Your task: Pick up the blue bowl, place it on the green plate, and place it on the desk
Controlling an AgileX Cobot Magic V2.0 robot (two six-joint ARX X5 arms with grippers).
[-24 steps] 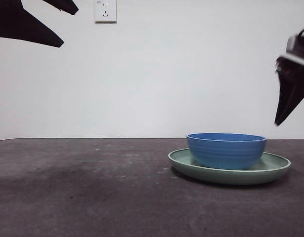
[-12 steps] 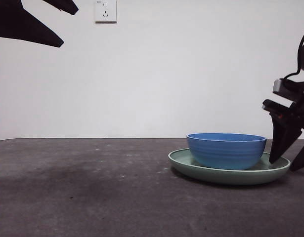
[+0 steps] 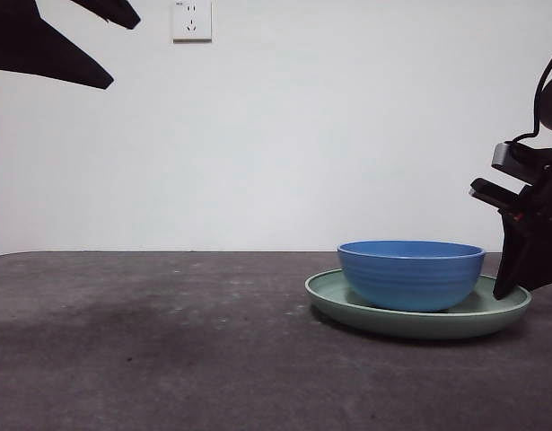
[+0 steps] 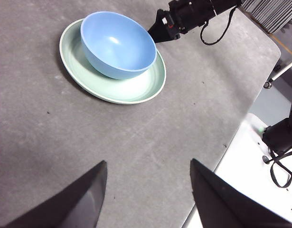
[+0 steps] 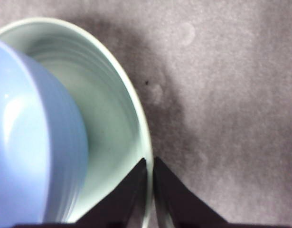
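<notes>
My left gripper (image 4: 146,190) waits high at the left, jaws spread wide and empty. The blue bowl (image 3: 410,272) already sits in the green plate (image 3: 347,301), which rests on the desk (image 3: 150,341). At the plate's right edge my right gripper (image 5: 150,178) has its jaws nearly together over the rim, one inside and one outside. I judge the grip wants a firm pinch on that thin rim, then a level lift so the bowl doesn't slide
</notes>
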